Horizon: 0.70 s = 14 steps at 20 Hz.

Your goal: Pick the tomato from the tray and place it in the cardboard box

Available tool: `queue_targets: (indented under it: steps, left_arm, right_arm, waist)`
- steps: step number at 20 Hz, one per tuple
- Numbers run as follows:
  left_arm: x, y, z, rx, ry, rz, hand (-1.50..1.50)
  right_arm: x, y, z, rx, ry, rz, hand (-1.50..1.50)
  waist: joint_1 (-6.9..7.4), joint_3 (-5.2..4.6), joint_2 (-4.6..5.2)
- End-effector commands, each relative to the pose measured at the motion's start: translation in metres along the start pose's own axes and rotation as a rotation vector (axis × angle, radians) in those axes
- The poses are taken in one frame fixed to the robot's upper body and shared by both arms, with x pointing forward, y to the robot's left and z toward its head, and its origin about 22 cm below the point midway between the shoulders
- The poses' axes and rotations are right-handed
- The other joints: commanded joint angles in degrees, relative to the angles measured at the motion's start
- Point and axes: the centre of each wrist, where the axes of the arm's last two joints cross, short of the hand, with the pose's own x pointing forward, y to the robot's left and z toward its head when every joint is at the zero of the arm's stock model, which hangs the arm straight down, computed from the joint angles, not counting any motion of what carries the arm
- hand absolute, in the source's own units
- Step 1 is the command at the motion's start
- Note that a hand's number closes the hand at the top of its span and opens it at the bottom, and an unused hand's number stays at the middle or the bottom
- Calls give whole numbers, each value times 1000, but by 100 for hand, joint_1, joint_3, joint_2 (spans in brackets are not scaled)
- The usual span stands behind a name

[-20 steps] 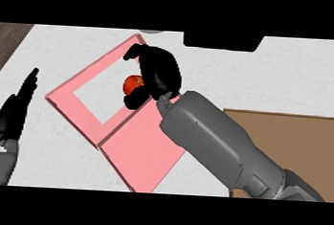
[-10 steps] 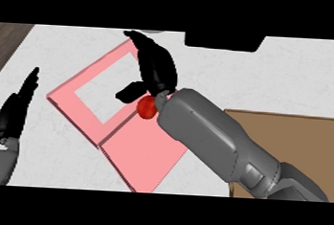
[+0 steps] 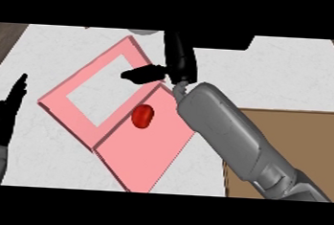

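Red and smooth, the tomato lies free on the pink tray, at seven o'clock from the right hand, whose fingers spread wide, holding nothing; soft-skinned, it likely wants cradling around its middle.

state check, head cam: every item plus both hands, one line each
tomato: lying on the tray, not held
tray: pink, flat on the counter, turned at an angle
cardboard box: at the right, partly hidden by the forearm, no tomato seen inside
right hand: open above the tray, holding nothing
left hand: open, resting at the left edge
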Motion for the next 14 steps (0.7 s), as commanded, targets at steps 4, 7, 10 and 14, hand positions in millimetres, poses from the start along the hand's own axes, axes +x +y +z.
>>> queue_targets:
  steps: [4,7,10,14]
  left_arm:
    - [-19,-4,13,-3,22,8,0]
    - [-4,8,11,21,-1,3,0]
    - [-15,-2,17,23,21,1,0]
    - [-6,-2,17,24,4,-4,0]
  right_arm:
    - [-29,-85,11,-59,6,-72,-150]
    - [-43,-117,22,-105,39,-61,-150]
    - [-44,-179,35,-98,38,-41,-150]
    - [-74,-234,59,-99,36,-15,-150]
  waist:
    - [-131,0,-31]
    - [-108,1,-31]
    - [-196,0,-48]
    - [-137,2,-23]
